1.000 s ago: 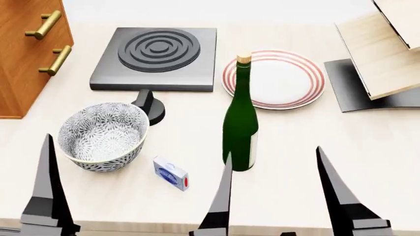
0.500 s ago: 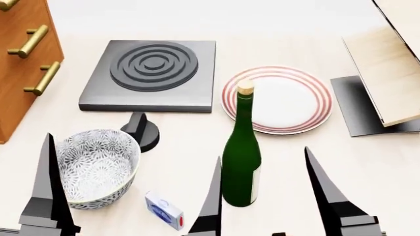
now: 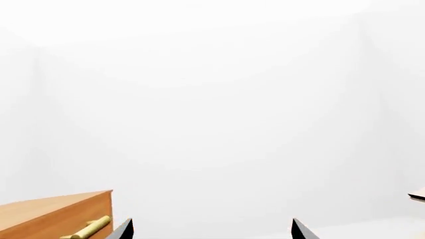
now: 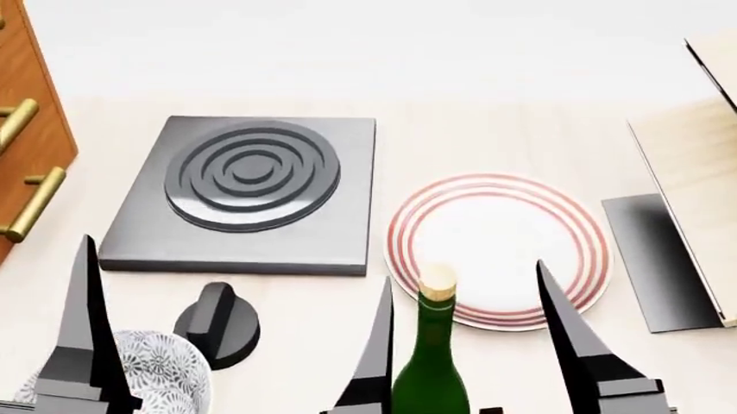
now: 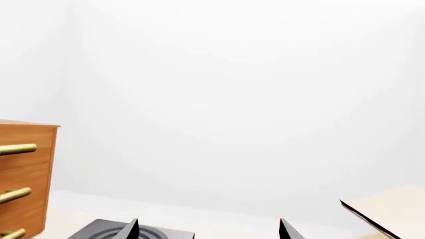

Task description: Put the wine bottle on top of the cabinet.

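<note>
The wine bottle, dark green with a tan cork, stands upright at the bottom edge of the head view, its lower part cut off. There it shows between the two dark fingers of my right gripper, which is open; no touch shows. Neither wrist view shows the bottle. The reddish-brown cabinet with brass handles is at the far left, also seen as the cabinet and the cabinet. My right gripper and left gripper both stand wide open with nothing between them. One left finger shows.
A dark stove plate lies behind the bottle to the left, with a black knob before it. A red-ringed white plate lies just behind the bottle. A patterned bowl is at the lower left. A pale wooden rack stands at the right.
The whole scene has slid down the head view: the bottle, bowl and knob sit lower, the small blue box has left the frame. The gripper fingers hold the same spots and stay open.
</note>
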Available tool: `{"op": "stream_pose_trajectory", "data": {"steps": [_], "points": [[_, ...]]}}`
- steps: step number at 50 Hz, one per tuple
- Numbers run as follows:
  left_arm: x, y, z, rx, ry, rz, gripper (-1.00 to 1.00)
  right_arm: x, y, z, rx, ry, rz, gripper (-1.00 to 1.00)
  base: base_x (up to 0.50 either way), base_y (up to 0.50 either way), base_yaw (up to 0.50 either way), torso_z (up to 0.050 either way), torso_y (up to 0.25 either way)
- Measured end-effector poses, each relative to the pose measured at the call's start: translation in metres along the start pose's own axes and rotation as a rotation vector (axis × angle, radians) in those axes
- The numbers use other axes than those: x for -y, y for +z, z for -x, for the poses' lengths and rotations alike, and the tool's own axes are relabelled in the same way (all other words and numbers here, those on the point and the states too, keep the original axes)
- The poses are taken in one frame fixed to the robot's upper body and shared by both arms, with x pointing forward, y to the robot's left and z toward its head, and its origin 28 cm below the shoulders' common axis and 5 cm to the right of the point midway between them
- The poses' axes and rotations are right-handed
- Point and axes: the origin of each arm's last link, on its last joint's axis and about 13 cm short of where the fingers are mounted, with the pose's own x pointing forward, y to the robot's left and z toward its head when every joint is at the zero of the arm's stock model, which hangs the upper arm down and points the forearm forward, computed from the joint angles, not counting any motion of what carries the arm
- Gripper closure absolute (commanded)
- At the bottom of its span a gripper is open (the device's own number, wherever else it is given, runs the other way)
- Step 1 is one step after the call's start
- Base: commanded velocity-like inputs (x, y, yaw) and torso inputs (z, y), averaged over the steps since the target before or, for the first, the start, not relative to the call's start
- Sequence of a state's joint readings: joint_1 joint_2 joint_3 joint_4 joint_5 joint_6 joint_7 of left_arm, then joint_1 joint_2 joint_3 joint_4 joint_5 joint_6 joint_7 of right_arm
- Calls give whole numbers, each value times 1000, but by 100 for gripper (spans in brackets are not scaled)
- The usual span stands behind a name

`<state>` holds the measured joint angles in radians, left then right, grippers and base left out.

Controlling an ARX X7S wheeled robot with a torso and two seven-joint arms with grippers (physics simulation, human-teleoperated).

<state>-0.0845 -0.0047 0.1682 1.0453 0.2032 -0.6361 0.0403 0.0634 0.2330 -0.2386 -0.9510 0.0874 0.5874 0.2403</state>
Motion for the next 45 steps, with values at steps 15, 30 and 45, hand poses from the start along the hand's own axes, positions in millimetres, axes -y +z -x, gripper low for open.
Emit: {"op": "stream_pose_trajectory", "data": {"steps": [15, 30, 45], "points": [[0, 0, 1, -2, 0, 1, -100, 1, -3, 1, -21, -13, -15, -100, 0, 2, 0, 0, 0], [1, 0, 1, 0, -5, 6, -100, -1, -7, 1, -42, -11, -4, -100, 0, 472, 0, 0, 0], [0, 0, 1, 2, -4, 6, -100, 0, -7, 1, -38, -15, -17, -100, 0, 372, 0, 0, 0]]}}
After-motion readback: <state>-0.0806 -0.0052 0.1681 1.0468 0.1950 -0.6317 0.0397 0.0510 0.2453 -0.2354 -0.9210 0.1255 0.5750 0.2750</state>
